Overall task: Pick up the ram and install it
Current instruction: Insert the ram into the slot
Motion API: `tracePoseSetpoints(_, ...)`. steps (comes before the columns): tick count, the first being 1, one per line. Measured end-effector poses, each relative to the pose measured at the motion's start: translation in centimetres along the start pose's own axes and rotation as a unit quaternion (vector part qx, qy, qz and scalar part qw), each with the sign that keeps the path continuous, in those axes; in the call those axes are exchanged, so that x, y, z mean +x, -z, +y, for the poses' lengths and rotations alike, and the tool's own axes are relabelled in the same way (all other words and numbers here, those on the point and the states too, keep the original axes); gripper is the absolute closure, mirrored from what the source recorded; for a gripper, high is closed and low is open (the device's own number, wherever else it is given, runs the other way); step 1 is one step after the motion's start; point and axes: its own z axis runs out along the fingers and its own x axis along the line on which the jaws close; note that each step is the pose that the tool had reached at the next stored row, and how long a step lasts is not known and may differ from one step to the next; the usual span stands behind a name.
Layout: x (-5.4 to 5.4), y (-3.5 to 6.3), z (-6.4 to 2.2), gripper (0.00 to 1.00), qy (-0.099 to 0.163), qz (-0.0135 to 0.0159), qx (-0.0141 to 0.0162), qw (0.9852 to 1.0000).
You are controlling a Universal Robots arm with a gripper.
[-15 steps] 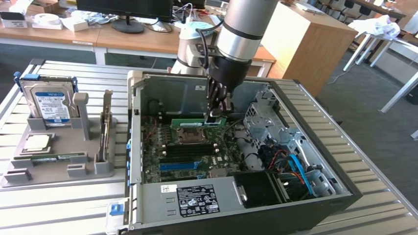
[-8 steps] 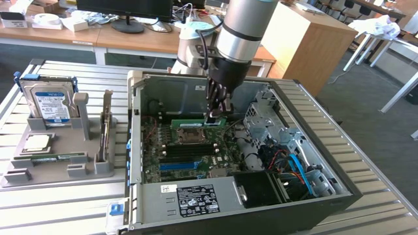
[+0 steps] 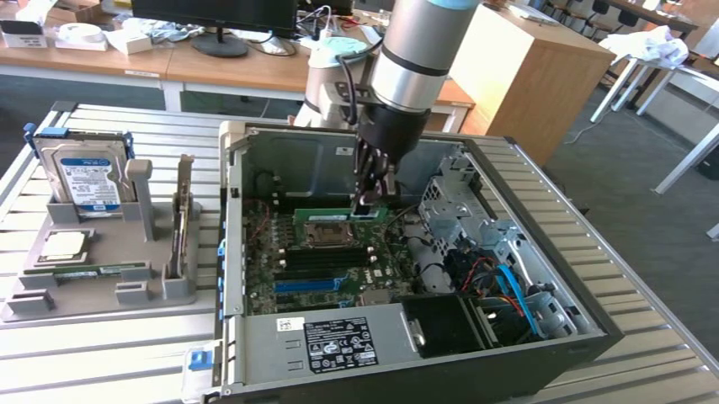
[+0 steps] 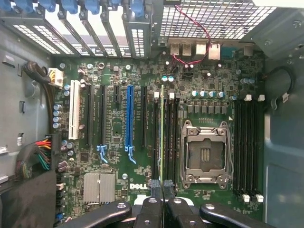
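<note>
The claw (image 3: pixel 369 202) is reaching straight down into the open computer case (image 3: pixel 540 252), and its fingers are pinching tight on the ram (image 3: pixel 335 214). From the wrist view the claw (image 4: pixel 162 190) is gripping one end of the stick. The ram (image 4: pixel 162 133) is showing edge-on there, as a thin green line running away from the fingertips.

The stick is hanging in the air above the black memory slots (image 4: pixel 172 137), parallel to them and just beside the CPU socket (image 4: pixel 205 154). In the exterior view it is held level and only looks to be on the far side of the CPU socket (image 3: pixel 326 235), being well above the green motherboard (image 3: pixel 292 269). Its lower edge is hanging above the slots, not resting in one.

Well apart, at the exterior view's left, a grey holder (image 3: pixel 101 290) is standing on the slatted metal surface (image 3: pixel 113 353). It is carrying the hard drive (image 3: pixel 79 177) upright and the square processor chip (image 3: pixel 64 245) lying flat.

As I judge it, the pick-up is done and the ram is lined up with its slots. The install itself is looking unfinished, since the claw is not letting go and nothing is showing the stick pressed home.
</note>
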Motion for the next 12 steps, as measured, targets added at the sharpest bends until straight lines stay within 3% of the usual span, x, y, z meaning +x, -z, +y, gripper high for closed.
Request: tracePoseSetpoints(12, 0.15, -0.39, -0.01, 0.89, 0.000, 0.0000, 0.0000, 1.0000)
